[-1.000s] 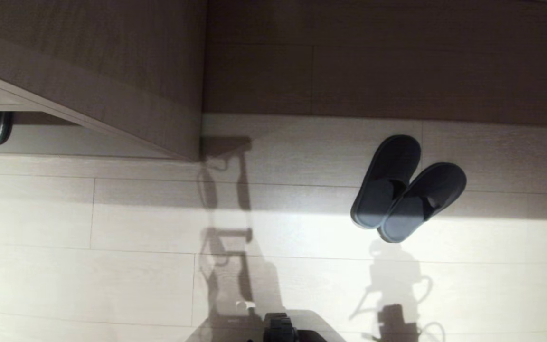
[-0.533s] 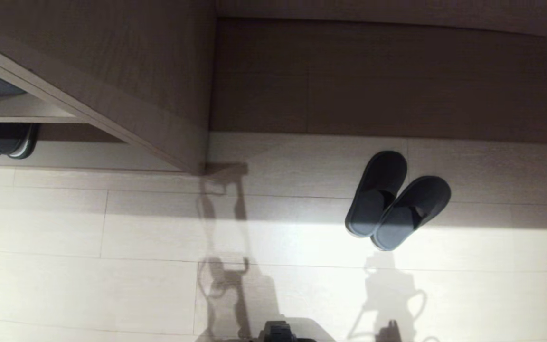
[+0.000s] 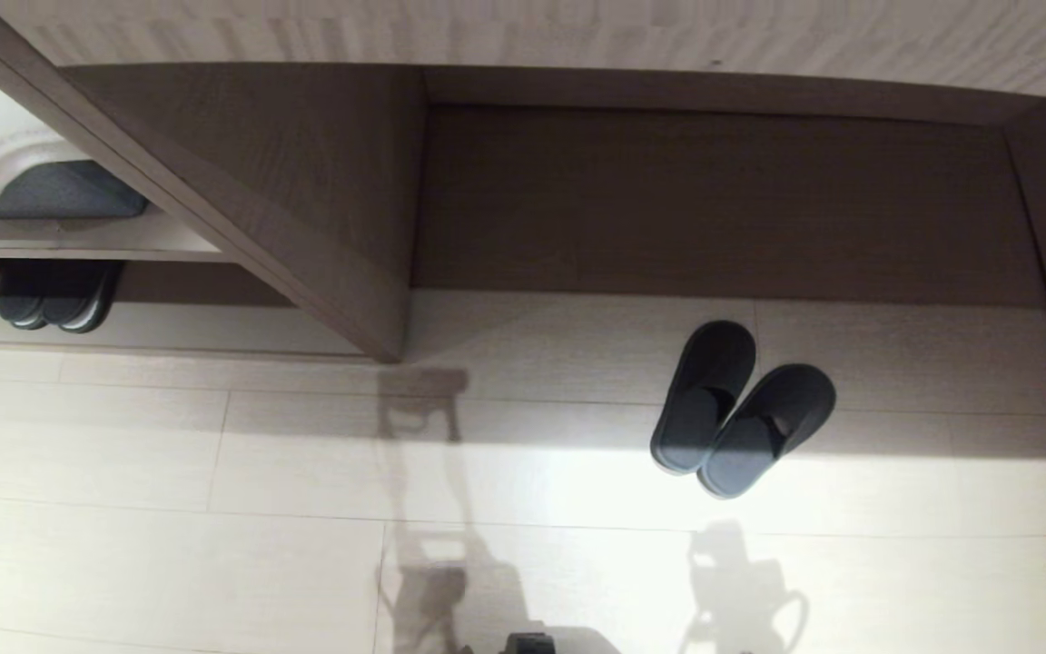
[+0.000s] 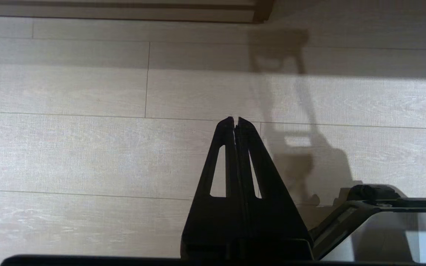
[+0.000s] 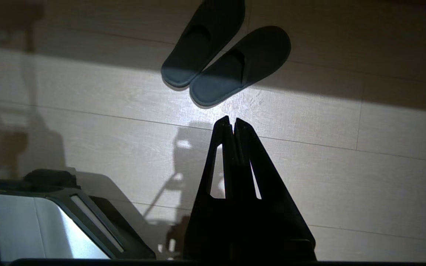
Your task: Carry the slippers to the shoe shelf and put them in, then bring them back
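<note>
Taking the slippers [image 3: 741, 409] as the landmark: nearest the robot, on its side of them, both arms hang over bare floor [image 3: 214, 545]. The right gripper [image 5: 232, 123] points down at the boards just short of the pair's heels, its jaws pressed together with nothing between them. The left gripper [image 4: 235, 121] is off to the left of the slippers, over empty planks, likewise closed on nothing; only one slipper's edge shows at the side of its wrist view.

The slippers themselves lie on the floor side by side, heels touching and toes fanned apart, half in a band of light and half in shadow. They sit at the mouth of a wide wooden alcove [image 3: 723, 200], toes pointing in toward its back panel.

Farther off, well to the left of the slippers and past an upright wooden panel [image 3: 341, 282], is the shoe shelf [image 3: 151, 241]. Another dark pair [image 3: 55, 295] sits beneath its board, and folded cloth rests on top.

By my reading the task is done: the pair is back on the floor and released. Picking up, carrying to the shelf, placing and returning are all done.
</note>
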Tool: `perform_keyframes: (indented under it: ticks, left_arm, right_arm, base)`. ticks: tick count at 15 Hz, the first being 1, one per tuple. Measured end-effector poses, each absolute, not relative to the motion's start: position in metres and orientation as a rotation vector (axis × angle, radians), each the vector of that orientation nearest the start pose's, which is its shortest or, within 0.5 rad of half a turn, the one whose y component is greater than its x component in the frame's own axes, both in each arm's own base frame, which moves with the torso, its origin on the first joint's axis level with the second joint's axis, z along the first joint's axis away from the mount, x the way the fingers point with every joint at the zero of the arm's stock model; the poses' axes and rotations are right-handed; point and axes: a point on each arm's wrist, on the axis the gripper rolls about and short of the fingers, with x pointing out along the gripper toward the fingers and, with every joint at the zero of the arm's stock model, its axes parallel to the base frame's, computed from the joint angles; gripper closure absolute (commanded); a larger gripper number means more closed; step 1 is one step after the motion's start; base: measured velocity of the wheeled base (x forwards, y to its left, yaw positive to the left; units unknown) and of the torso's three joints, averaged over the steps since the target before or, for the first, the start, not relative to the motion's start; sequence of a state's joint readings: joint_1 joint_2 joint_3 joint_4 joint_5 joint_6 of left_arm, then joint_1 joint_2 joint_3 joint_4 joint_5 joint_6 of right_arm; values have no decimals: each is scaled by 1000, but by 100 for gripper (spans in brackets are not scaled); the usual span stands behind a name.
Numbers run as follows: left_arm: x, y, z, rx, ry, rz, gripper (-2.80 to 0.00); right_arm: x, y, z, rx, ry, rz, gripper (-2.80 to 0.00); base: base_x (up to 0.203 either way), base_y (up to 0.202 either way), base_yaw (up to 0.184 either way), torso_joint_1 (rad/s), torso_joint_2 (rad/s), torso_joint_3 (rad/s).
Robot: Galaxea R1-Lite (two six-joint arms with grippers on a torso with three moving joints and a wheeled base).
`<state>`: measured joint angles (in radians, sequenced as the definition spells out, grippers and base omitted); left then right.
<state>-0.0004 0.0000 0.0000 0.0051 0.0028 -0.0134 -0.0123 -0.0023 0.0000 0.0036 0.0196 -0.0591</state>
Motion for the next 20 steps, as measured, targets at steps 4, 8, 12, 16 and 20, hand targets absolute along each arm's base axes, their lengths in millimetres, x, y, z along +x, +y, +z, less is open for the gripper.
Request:
perform_keyframes:
  ticks: [4, 8, 12, 16, 20]
  left_arm:
    - [-23, 0, 75, -13, 5, 2, 0]
    - [-23, 0, 75, -13, 5, 2, 0]
    - [-23, 0, 75, -13, 5, 2, 0]
    - [-23, 0, 75, -13, 5, 1, 0]
    - [-23, 0, 75, -13, 5, 2, 0]
  right_arm:
    - [-23, 1, 75, -59, 1, 7, 0]
    - [-23, 1, 75, -59, 1, 7, 0]
    - [-23, 1, 75, -59, 1, 7, 0]
    - [-23, 1, 75, -59, 1, 7, 0]
    - [-23, 1, 75, -59, 1, 7, 0]
  base:
    - [0, 0, 0, 3, 4, 205]
    - [0, 0, 0, 3, 4, 207]
    - [0, 0, 0, 1, 5, 204]
    - [0, 0, 0, 2, 4, 203]
    - [0, 0, 0, 3, 0, 203]
